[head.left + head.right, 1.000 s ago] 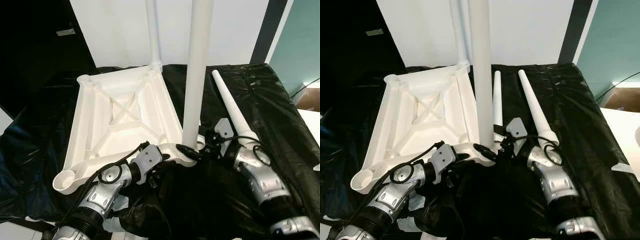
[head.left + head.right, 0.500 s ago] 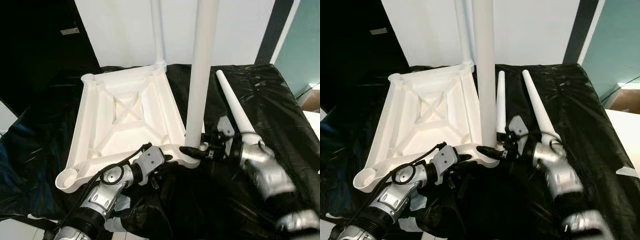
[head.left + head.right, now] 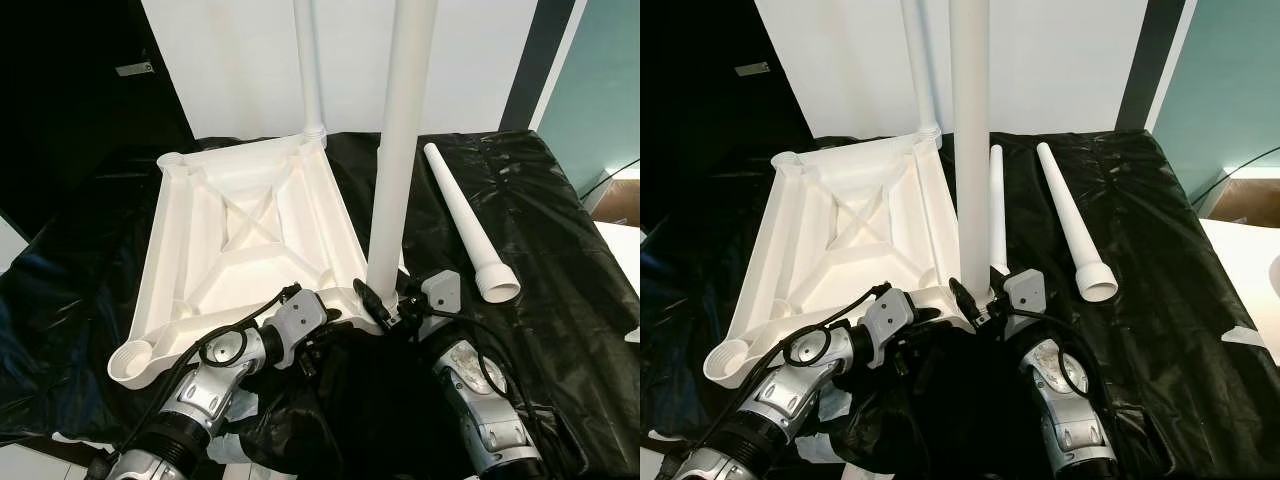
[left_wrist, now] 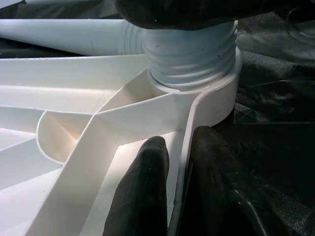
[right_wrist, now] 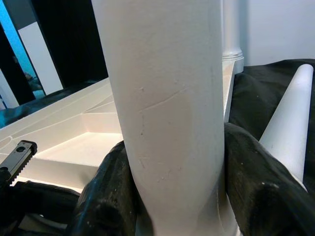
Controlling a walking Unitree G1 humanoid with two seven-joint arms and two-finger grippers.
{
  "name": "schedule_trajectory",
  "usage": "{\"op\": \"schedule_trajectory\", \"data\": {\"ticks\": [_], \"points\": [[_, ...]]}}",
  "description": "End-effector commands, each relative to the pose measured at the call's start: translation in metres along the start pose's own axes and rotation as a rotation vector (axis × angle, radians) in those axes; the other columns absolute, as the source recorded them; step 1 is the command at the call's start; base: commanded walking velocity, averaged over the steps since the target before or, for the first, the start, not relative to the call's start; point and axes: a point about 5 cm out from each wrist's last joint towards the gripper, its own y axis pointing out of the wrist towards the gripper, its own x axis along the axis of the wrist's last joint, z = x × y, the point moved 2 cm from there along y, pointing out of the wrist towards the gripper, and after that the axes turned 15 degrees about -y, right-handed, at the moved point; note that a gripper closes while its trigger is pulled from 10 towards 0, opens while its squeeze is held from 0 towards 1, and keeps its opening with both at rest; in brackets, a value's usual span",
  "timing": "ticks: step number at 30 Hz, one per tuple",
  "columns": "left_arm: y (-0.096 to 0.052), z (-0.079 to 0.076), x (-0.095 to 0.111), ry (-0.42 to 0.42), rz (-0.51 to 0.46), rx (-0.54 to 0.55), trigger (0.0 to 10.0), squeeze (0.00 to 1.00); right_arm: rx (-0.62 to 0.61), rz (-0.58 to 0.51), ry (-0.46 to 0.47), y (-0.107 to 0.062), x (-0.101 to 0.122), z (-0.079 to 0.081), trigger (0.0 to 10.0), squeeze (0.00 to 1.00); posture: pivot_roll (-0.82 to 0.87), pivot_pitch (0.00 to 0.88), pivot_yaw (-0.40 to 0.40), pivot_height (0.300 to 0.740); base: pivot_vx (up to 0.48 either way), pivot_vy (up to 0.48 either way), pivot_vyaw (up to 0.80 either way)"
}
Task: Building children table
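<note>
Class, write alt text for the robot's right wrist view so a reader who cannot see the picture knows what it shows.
The right end effector grips a thick upright white table leg, one black finger on each side. Behind it lies the upturned white tabletop with a second leg standing at its far corner, and a loose leg lies on the black sheet.

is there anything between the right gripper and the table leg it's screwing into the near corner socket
Nothing visible. The right gripper is shut directly on the upright table leg, a finger pressed on each side, just above the corner socket. The left gripper pinches the tabletop's rim beside it.
</note>
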Motion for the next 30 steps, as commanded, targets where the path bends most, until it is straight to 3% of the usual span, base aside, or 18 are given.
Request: {"op": "schedule_trajectory", "data": {"ticks": [1, 2, 3, 4, 5, 8, 9, 10, 11, 21, 22, 30], "points": [[-0.005, -0.017, -0.035, -0.049, 0.142, -0.098, 10.0, 0.00, -0.204, 0.155, -0.021, -0.016, -0.023, -0.035, 5.2, 0.00, 0.04, 0.000, 0.090, 0.740, 0.000, 0.000, 0.00], [-0.005, -0.017, -0.035, -0.049, 0.142, -0.098, 10.0, 0.00, -0.204, 0.155, -0.021, -0.016, -0.023, -0.035, 5.2, 0.00, 0.04, 0.000, 0.090, 0.740, 0.000, 0.000, 0.00], [-0.005, -0.018, -0.035, -0.050, 0.141, -0.098, 10.0, 0.00, -0.154, 0.150, -0.024, -0.014, -0.022, -0.029, 10.0, 0.00, 0.04, 0.000, 0.090, 0.740, 0.000, 0.000, 0.00], [-0.005, -0.018, -0.035, -0.050, 0.141, -0.098, 10.0, 0.00, -0.154, 0.150, -0.024, -0.014, -0.022, -0.029, 10.0, 0.00, 0.04, 0.000, 0.090, 0.740, 0.000, 0.000, 0.00], [-0.005, -0.018, -0.036, -0.053, 0.140, -0.096, 10.0, 0.00, -0.109, 0.127, -0.007, -0.012, -0.020, -0.027, 10.0, 1.00, 0.05, 0.000, 0.088, 0.740, 0.000, 0.000, 0.00], [-0.005, -0.019, -0.037, -0.061, 0.136, -0.086, 10.0, 0.00, 0.031, 0.072, -0.054, 0.000, -0.014, -0.043, 10.0, 1.00, 0.05, 0.000, 0.081, 0.740, 0.000, 0.000, 0.00], [-0.005, -0.019, -0.037, -0.063, 0.136, -0.085, 10.0, 0.00, 0.120, 0.054, -0.077, 0.005, -0.012, -0.047, 10.0, 0.00, 0.04, 0.000, 0.082, 0.740, 0.000, 0.000, 0.00], [-0.005, -0.019, -0.037, -0.063, 0.136, -0.085, 10.0, 0.00, 0.120, 0.054, -0.077, 0.005, -0.012, -0.047, 10.0, 0.00, 0.04, 0.000, 0.082, 0.740, 0.000, 0.000, 0.00], [-0.005, -0.021, -0.038, -0.065, 0.136, -0.088, 10.0, 0.00, 0.271, 0.045, -0.091, 0.010, -0.009, -0.053, 10.0, 0.00, 0.04, 0.000, 0.082, 0.740, 0.000, 0.000, 0.00], [-0.001, -0.023, -0.036, -0.066, 0.126, -0.092, 10.0, 0.00, 0.603, 0.100, -0.154, 0.008, -0.010, -0.059, 10.0, 0.00, 0.04, 0.000, 0.071, 0.740, 0.000, 0.000, 0.00], [-0.001, -0.024, -0.036, -0.068, 0.125, -0.092, 10.0, 0.00, 0.625, 0.102, -0.141, 0.009, -0.010, -0.062, 0.0, 0.00, 0.04, 0.000, 0.071, 0.740, 0.000, 0.000, 0.00], [-0.001, -0.024, -0.037, -0.071, 0.126, -0.086, 10.0, 0.00, 0.708, 0.127, -0.092, 0.012, -0.007, -0.072, 0.0, 0.00, 0.05, 0.000, 0.066, 0.740, 0.000, 0.000, 0.00]]}}
